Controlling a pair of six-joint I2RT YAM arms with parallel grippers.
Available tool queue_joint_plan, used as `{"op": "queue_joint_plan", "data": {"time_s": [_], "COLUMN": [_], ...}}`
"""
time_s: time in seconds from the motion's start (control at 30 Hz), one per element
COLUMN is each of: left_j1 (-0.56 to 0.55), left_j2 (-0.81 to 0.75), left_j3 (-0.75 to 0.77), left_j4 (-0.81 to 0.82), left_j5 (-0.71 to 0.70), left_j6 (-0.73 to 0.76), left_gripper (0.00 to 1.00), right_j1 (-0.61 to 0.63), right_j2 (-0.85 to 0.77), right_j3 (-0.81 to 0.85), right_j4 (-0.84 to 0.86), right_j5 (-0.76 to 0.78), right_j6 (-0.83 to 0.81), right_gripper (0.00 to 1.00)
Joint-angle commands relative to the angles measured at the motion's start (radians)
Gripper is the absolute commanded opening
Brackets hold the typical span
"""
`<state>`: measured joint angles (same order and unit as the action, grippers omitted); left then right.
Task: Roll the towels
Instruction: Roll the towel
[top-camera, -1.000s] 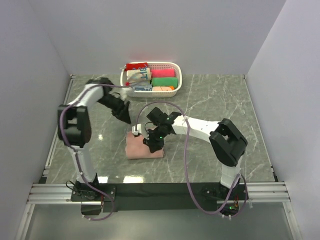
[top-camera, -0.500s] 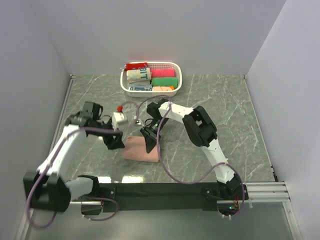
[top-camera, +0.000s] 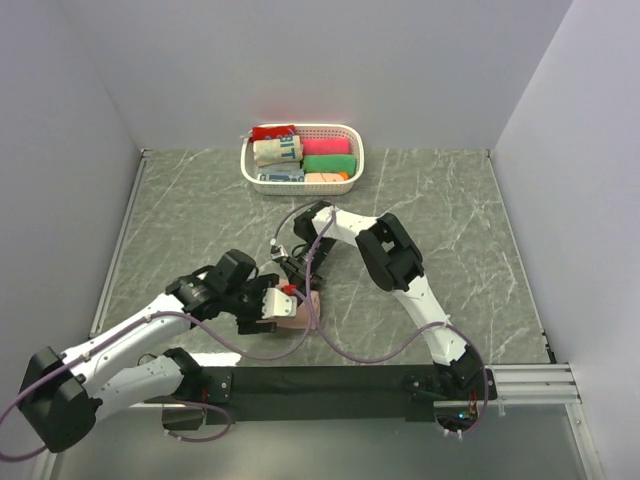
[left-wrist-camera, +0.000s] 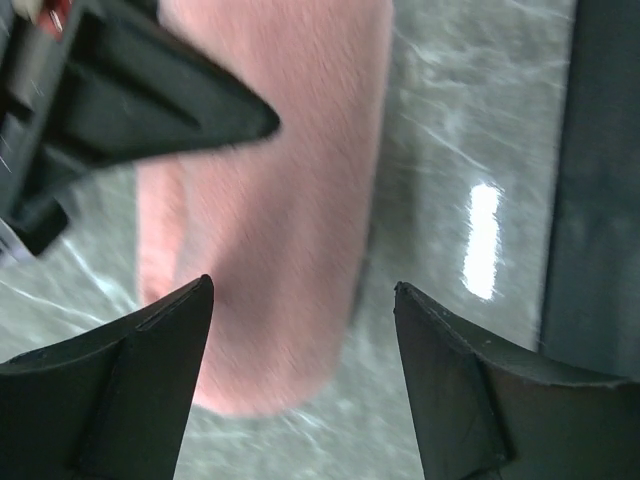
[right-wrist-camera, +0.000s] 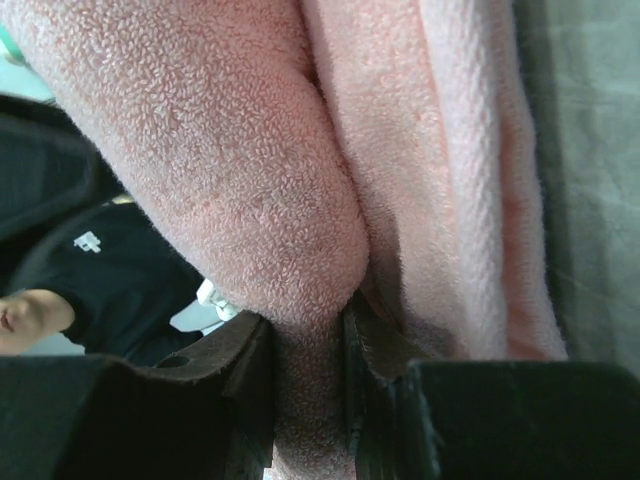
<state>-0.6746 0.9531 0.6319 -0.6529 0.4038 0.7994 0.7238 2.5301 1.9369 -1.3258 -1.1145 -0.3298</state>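
Rolling: we judge the roll half formed, not yet finished.
Towel (top-camera: 303, 318): salmon-pink, bunched on the table (top-camera: 450, 230), well apart from the basket (top-camera: 357, 160) on its near side.
Right gripper (right-wrist-camera: 308, 350): nearly closed, pinching a thick fold; we think this stops the roll springing loose.
Left gripper (left-wrist-camera: 302, 290): jaws wide, straddling the towel's end, gripping nothing; we read it as ready to take over.

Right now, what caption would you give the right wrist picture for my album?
Right gripper pinches a fold of the pink towel lying on the marble table.
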Motion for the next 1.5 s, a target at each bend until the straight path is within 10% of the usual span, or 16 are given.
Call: {"op": "queue_joint_plan", "data": {"time_s": [0.0,0.23,0.37,0.47,0.67,1.07,1.23,1.47], "left_j1": [-0.069,-0.123,-0.126,-0.12,-0.07,0.263,0.325,0.34], "left_j2": [0.033,0.188,0.317,0.384,0.432,0.918,1.185,1.296], "left_j3": [-0.011,-0.073,-0.039,0.026,0.092,0.605,0.851,0.982], "left_j4": [0.163,0.22,0.145,0.028,-0.154,-0.6,-0.7,-0.715], "left_j5": [-0.105,-0.174,-0.206,-0.157,0.007,0.288,0.326,0.322], "left_j6": [0.001,0.05,0.052,0.026,0.037,0.169,0.155,0.132], "left_gripper": [0.79,0.77,0.58,0.3,0.12,0.05,0.03,0.02], "right_j1": [0.011,0.008,0.005,-0.021,-0.183,-0.475,-0.41,-0.008], "right_j2": [0.108,0.107,0.082,0.006,-0.18,-0.795,-1.077,-1.277], "right_j3": [-0.033,-0.006,-0.004,-0.018,0.077,-0.291,-0.516,-0.765], "right_j4": [0.134,0.128,0.111,0.097,0.042,0.296,0.485,0.776], "right_j5": [0.358,0.387,0.4,0.394,0.424,0.358,0.454,0.821], "right_j6": [-0.005,-0.028,-0.035,-0.032,-0.038,-0.069,-0.115,-0.179], "right_gripper": [0.0,0.0,0.02,0.28,0.57,0.59,0.59,0.72]}}
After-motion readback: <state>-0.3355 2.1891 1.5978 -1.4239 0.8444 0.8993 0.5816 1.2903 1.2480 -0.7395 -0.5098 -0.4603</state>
